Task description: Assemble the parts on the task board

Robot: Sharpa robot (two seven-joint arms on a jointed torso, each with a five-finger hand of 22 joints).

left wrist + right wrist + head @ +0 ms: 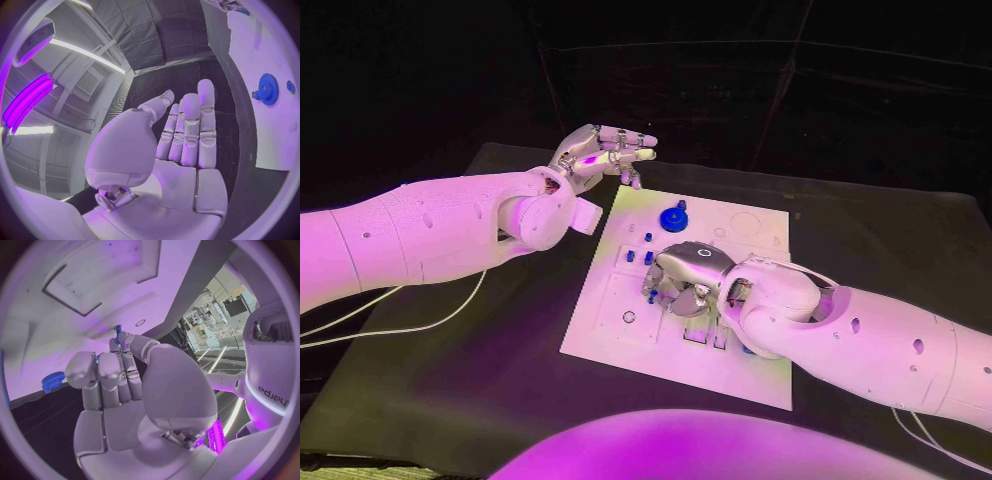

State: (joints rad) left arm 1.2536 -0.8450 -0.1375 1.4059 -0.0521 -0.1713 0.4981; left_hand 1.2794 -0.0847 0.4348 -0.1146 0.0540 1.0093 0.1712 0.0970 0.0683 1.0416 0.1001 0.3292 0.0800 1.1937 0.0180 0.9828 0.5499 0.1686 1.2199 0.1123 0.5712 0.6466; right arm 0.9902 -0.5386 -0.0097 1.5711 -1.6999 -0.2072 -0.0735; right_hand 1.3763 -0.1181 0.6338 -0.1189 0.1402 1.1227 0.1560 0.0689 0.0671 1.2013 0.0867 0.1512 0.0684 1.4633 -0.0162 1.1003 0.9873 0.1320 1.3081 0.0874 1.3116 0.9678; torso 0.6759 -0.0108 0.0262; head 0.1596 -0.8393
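Black tabletop (pixel 906 250) carries the white task board (pixel 733 350) at centre. We see the left hand (pixel 600 152) raised off the board at its 11 o'clock corner, fingers (pixel 190 130) straight, close together and holding nothing. The right hand (pixel 687 280) rests over the board's middle, pinching a small blue part (pixel 117 331) at its fingertips. A blue gear (pixel 674 216) stands on the board at 12 o'clock, with small blue parts (pixel 638 256) just beside the right hand.

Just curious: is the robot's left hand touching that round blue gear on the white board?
Apart. In the head view the left hand hovers beyond the board's far edge, bare white between it and the gear.
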